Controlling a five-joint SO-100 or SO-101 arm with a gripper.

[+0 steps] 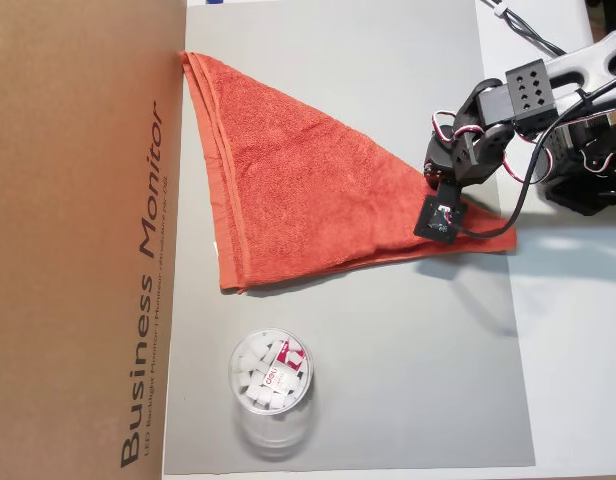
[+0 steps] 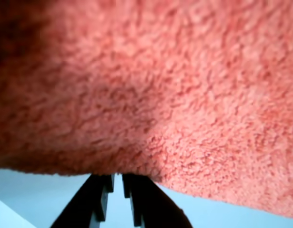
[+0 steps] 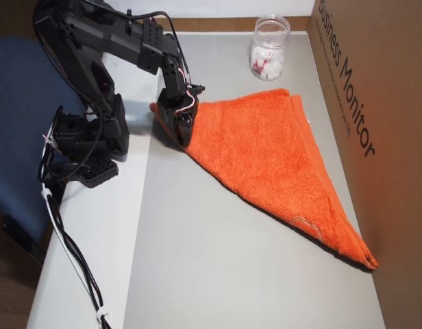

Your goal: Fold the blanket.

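Overhead views show the blanket (image 1: 308, 190) already doubled into a triangle on the grey mat (image 1: 388, 380), long hemmed edge running beside the cardboard box (image 1: 78, 240), one pointed corner reaching out toward the arm. The gripper (image 1: 440, 215) sits right on that corner, pressed low. The plastic cup (image 1: 271, 385) stands on the mat, apart from the cloth.

Wrist view is nearly all orange terry; at the bottom we see the two dark fingers (image 2: 101, 199) close together w/ only a thin gap between them, cloth edge just above the tips. Whether they're actually pinching fabric or just closed beside it, we can't tell from these pics.

Our read: the step in hand is dragging this corner to shift and turn the folded cloth on the mat. To do it well we'd:
- make sure both layers are caught, not only the top one, else the triangle peels apart in the drag;
- keep the pull low and steady, since terry drags on itself and bunches;
- slide the corner along the mat, aiming to turn the whole triangle without opening the fold;
- keep clear of the cup;
- release only once the corner lies flat, then back out w/o snagging loops.
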